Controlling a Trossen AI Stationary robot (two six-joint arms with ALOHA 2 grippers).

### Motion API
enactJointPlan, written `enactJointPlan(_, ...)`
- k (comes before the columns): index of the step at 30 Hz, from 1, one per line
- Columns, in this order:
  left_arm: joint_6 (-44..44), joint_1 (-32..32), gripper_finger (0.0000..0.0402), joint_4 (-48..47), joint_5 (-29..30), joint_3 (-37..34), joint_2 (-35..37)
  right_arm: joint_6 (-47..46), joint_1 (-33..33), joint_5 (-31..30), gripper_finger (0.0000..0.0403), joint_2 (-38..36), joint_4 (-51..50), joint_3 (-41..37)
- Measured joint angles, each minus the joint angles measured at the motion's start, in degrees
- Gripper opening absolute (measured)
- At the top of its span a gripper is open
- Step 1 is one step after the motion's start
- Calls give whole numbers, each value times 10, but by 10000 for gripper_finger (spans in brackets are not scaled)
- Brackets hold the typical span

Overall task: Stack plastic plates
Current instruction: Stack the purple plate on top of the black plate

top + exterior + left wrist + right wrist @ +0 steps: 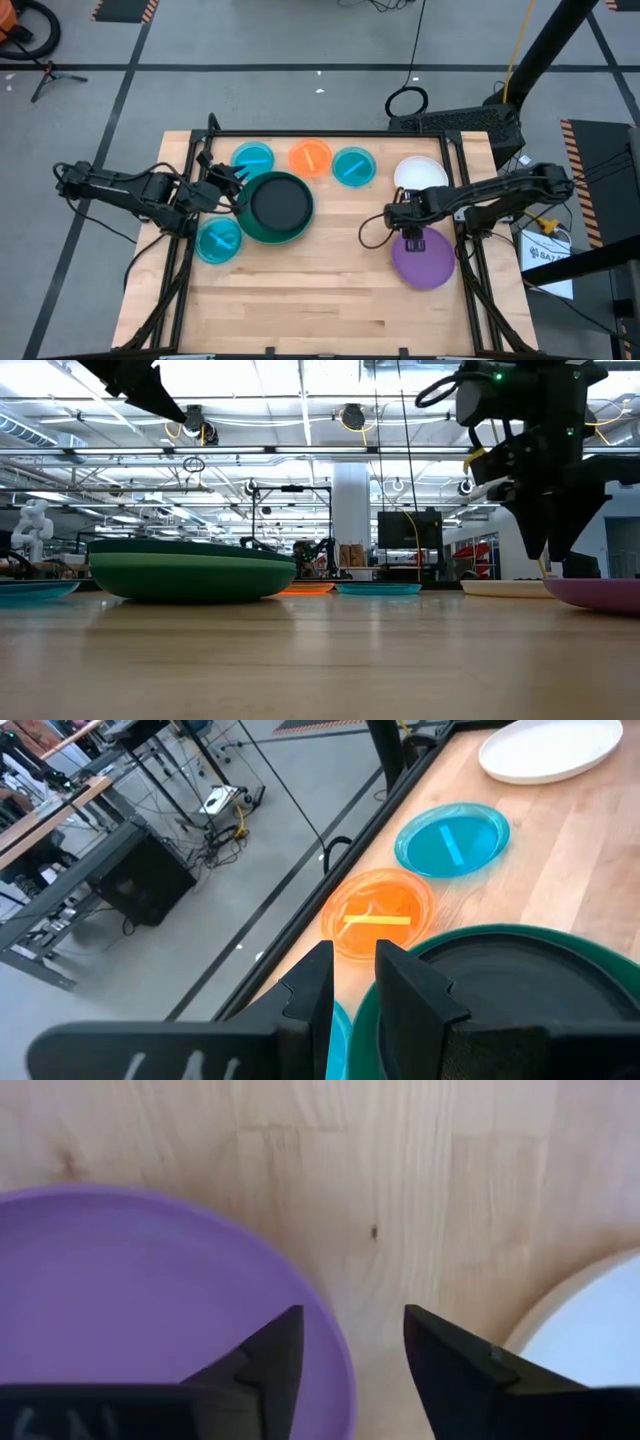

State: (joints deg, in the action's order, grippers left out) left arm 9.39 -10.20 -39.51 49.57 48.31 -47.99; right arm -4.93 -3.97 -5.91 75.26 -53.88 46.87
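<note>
The right gripper [345, 1355] is held apart astride the purple plate [422, 258] rim at its 12 o'clock, apparently for gripping. The left gripper [352, 982], nearly closed on nothing, is parked high above the table at the green stack's [278, 208] 10 to 11 o'clock.

On your tabletop [330, 300] you have: three translucent blue plates [253, 158] [352, 167] [219, 239], one orange plate [310, 158], one white plate [421, 174], one purple plate [423, 260], one black plate [280, 203] nested in a green plate [262, 232]; how many green plates lie stacked beneath, you cannot tell.
</note>
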Motion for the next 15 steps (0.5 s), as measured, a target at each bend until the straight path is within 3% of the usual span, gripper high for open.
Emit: enactJointPlan(15,2,0,85,-2,0,0,0,37,0,1,170,74,20,0)
